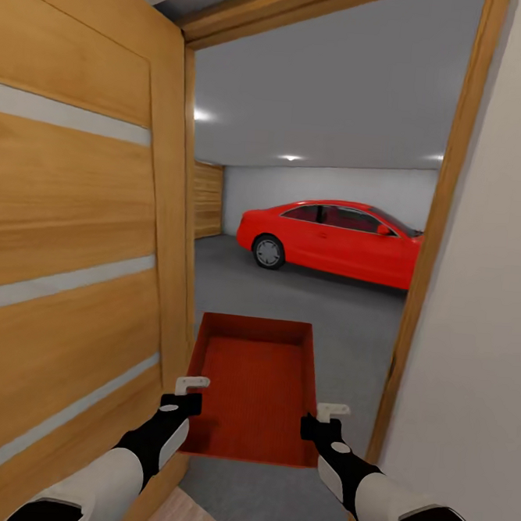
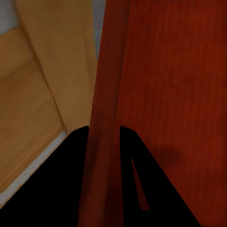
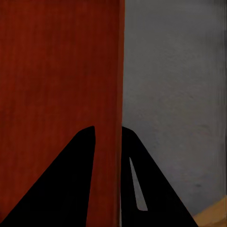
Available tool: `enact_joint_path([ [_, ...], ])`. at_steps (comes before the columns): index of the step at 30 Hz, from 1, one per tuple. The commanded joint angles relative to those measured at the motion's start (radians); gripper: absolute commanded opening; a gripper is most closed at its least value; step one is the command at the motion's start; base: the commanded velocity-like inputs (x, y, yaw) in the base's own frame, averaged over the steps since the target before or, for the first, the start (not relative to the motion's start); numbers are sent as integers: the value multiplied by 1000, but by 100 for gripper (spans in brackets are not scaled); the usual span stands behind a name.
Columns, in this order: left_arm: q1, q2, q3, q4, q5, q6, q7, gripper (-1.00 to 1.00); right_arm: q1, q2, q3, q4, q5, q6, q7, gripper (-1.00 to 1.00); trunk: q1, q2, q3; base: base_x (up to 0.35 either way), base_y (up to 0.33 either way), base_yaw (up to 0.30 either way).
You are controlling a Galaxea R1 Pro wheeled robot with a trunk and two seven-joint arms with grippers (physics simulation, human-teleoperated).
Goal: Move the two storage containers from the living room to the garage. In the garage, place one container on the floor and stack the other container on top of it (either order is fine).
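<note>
Clamped on orange-red open plastic bin [image 1: 254,385] walls, both grippers [image 1: 190,392] [image 1: 328,419]; risk: scraping wooden door [image 1: 75,222] at nine o'clock.

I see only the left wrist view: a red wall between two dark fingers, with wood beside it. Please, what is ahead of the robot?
Observer: An open doorway into a room with a glossy red car parked on the dark grey concrete floor.
Operator: Does the other arm also hold the bin?
Observer: Yes. The right gripper is closed over the opposite long wall of the orange-red open-topped storage container, as the left gripper is on its side.
Operator: Is the bin close to something on my side?
Observer: The open light wooden door stands right beside its left wall.
</note>
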Motion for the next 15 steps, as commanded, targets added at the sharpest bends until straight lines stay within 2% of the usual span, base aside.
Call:
enact_joint_path([
  [1, -1, 75, 52, -6, 10, 6, 7, -100, -1, -8, -44, 0, 4, 0, -2, -100, 1, -1, -2, 249, 269, -288],
  [15, -1, 75, 52, -6, 10, 6, 7, -100, -1, -8, -44, 0, 4, 0, -2, -100, 1, -1, -2, 249, 269, -288],
])
